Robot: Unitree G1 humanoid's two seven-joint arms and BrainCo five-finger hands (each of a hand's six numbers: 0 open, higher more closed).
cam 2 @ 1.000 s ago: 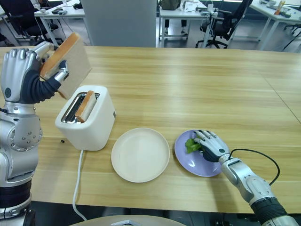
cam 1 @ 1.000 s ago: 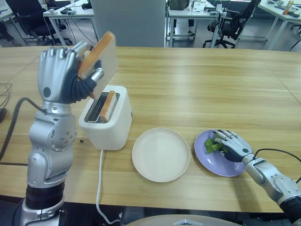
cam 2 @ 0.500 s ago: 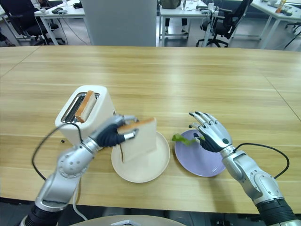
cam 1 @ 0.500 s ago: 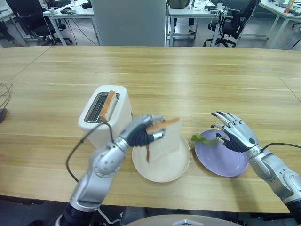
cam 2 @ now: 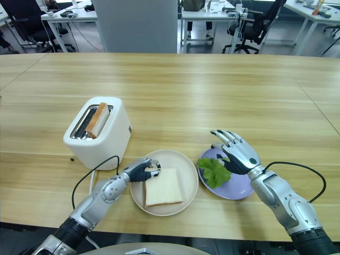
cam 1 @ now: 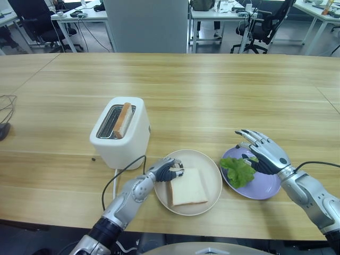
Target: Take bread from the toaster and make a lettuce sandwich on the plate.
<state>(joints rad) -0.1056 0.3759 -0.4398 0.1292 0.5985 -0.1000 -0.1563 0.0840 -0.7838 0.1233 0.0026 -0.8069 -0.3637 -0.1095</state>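
Light: bright, even, indoor, falling from overhead

Table [cam 1: 223, 90]: broad pale sheen across the middle and far boards; wood duller toward the near edge

Toaster [cam 1: 125, 141]: white top and front well lit; narrow soft shadow on the table along its near base

Cream plate [cam 1: 214, 171]: thin soft shadow under the near rim; bread slice [cam 1: 188, 187] on it evenly lit

Purple plate [cam 1: 265, 188]: mild gloss on the bare rim; lettuce [cam 1: 238, 171] shows darker folds and dims the plate beneath it

Right hand [cam 1: 264, 155]: small bright highlights on the metal back

Left hand [cam 1: 169, 171]: bright highlights on the metal back, dark fingers

Room behind: lit as brightly as the table
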